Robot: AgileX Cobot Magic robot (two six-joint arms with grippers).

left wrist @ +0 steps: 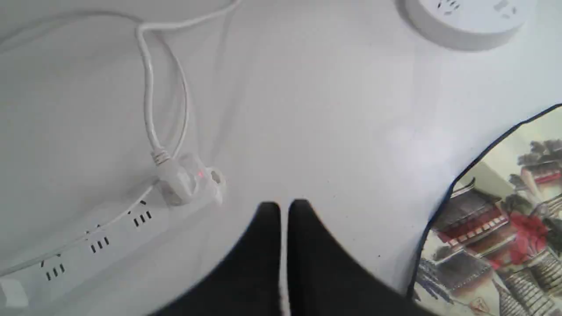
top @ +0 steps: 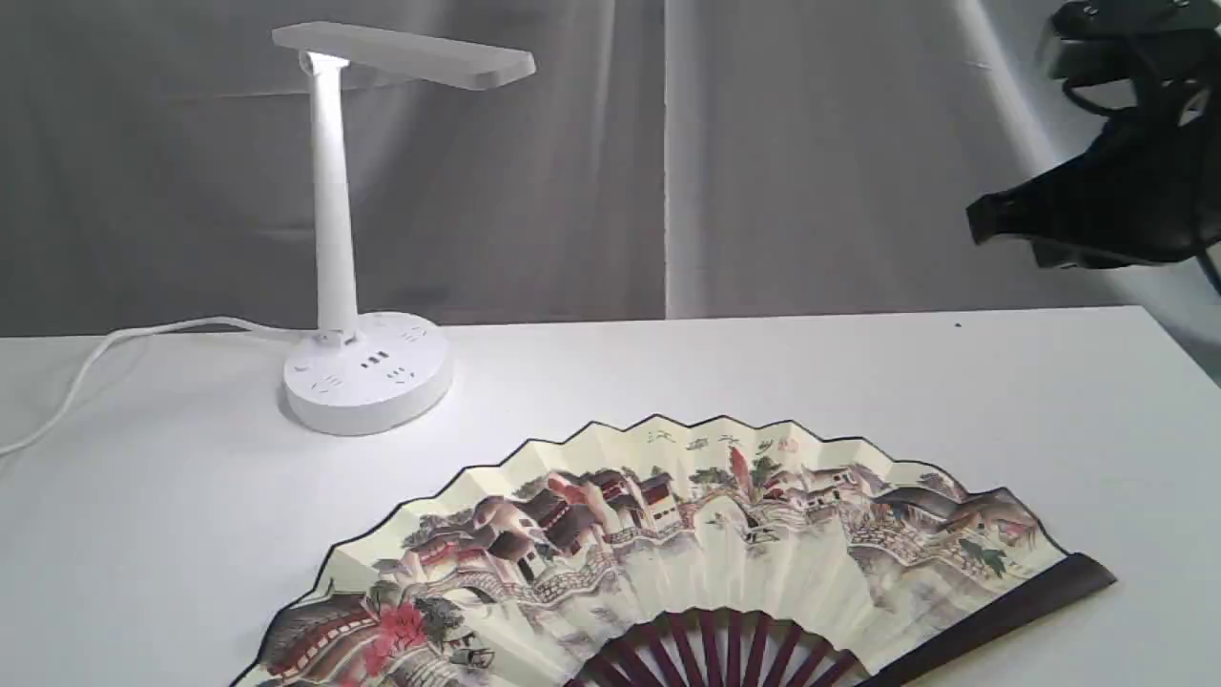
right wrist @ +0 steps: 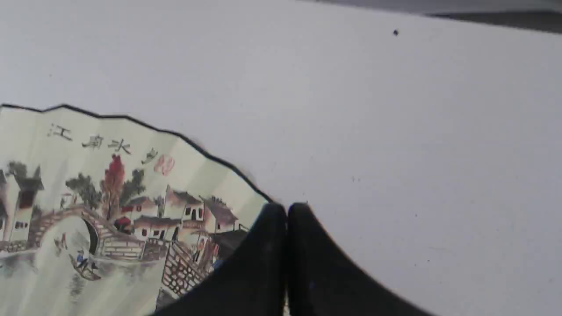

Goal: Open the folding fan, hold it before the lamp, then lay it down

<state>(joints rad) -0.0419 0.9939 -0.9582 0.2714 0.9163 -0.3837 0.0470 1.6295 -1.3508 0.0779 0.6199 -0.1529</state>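
Note:
The folding fan (top: 687,553) lies spread open and flat on the white table, painted side up, its maroon ribs toward the front edge. The left wrist view shows one painted end of the fan (left wrist: 496,228); the right wrist view shows the fan's (right wrist: 109,197) other side. The white lamp (top: 367,372) stands lit behind it at the left, with its base (left wrist: 470,17) also in the left wrist view. My left gripper (left wrist: 284,210) is shut and empty above bare table beside the fan. My right gripper (right wrist: 287,210) is shut and empty, raised high at the right (top: 1002,219).
A white power strip (left wrist: 83,250) with the lamp's plug (left wrist: 184,180) and looped cord (left wrist: 149,87) lies on the table left of the fan. Grey curtain hangs behind. The table's right edge (top: 1183,343) is near the right arm.

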